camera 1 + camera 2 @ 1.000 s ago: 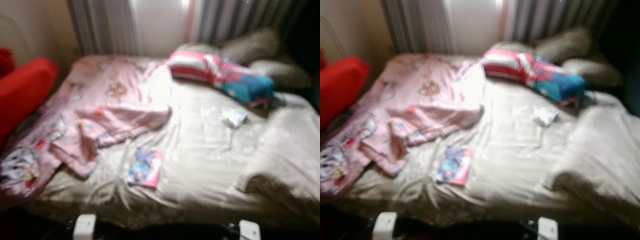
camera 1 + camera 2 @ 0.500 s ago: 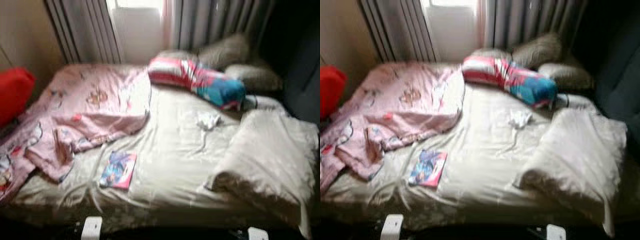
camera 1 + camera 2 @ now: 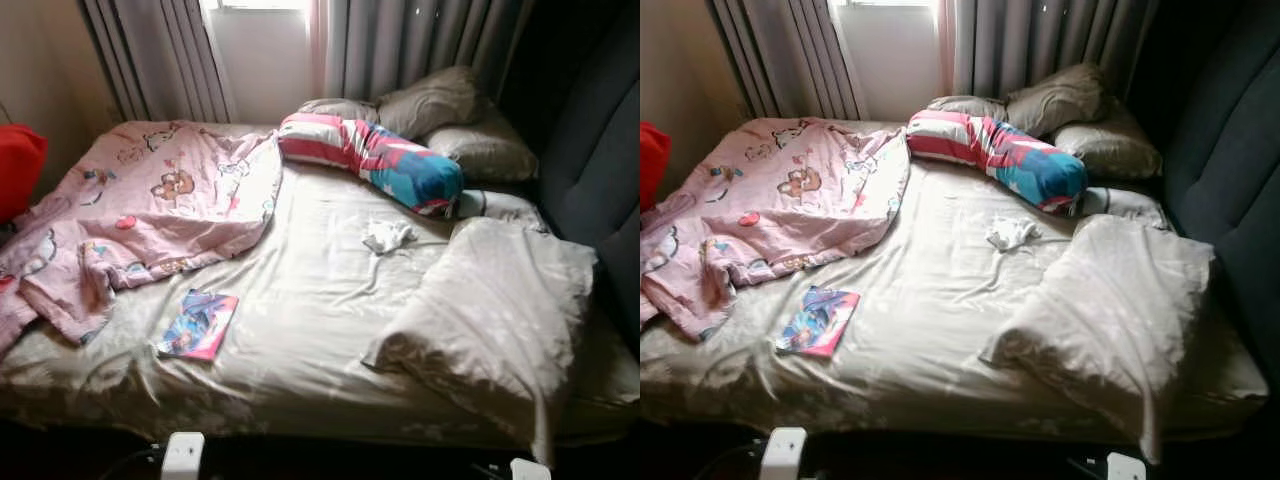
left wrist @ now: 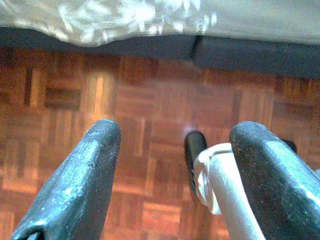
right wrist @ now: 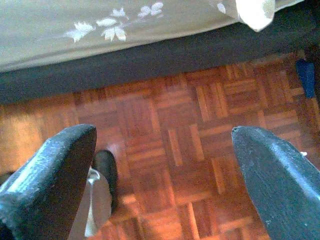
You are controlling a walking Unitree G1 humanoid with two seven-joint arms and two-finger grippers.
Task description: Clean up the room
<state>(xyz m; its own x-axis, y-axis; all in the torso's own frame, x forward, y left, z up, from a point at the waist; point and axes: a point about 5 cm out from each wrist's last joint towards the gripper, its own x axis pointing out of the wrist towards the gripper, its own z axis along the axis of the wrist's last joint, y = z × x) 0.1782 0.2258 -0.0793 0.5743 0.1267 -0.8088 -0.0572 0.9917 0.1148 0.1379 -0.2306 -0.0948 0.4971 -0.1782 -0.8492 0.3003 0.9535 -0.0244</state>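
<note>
- A bedroom is lying in soft daylight: grey curtains (image 3: 400, 40) are hanging behind an unmade bed (image 3: 300, 330) whose pale sheet is covering nearly the whole mattress, and a dark padded headboard (image 3: 600, 150) is rising along the robot's right.
- A thin, bright-covered book (image 3: 197, 324) is lying flat near the front edge, toward the robot's left, just beside the hem of a rumpled pink blanket (image 3: 150, 215).
- I judge the book light, fairly stiff and glossy, so it may be slippery; its near edge, closest to the mattress front, looks like the easiest place to pinch.
- A small crumpled white cloth (image 3: 387, 235) is sitting mid-bed, just in front of a striped bolster (image 3: 370, 160). It looks soft and weightless, likely to be taken anywhere.
- A large beige pillow (image 3: 490, 320) is slumping toward the right front corner, bulky but soft.
- The left gripper (image 4: 175, 165) is hanging low over the parquet floor (image 4: 150, 100) by the bed base, its two black fingers spread apart and holding nothing.
- The right gripper (image 5: 165, 175) is hanging likewise, fingers wide apart and empty.
- Open sheet is lying around the book on its front and right sides; the mattress edge is standing between the grippers and everything on top.
</note>
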